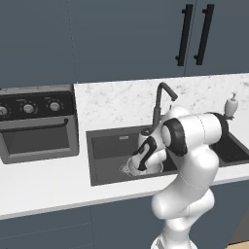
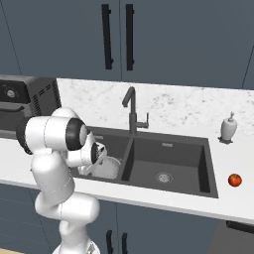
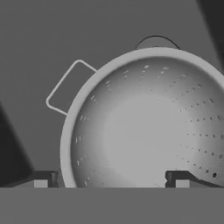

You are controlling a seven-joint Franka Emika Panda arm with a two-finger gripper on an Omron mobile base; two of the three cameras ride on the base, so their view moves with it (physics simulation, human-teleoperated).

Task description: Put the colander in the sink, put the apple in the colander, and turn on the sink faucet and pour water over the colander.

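While our arm reaches down into the left basin of the sink (image 2: 201,163), the colander (image 3: 144,122) sits upright on the dark basin floor, partly over the round drain, whose edge peeks out behind its rim in the hand view. We see the gripper (image 3: 111,179) poised just above the bowl with its two dark tips spread wide, one outside the rim and one over the perforated inside, clasping nothing. One wire handle juts from the colander's side, clear of the fingers. The apple (image 2: 235,180) lies on the white countertop (image 2: 233,203) to the right of the sink, well apart from the colander. Behind the divider between the basins stands the sink faucet (image 2: 132,111), with a white soap dispenser (image 2: 228,128) farther right.
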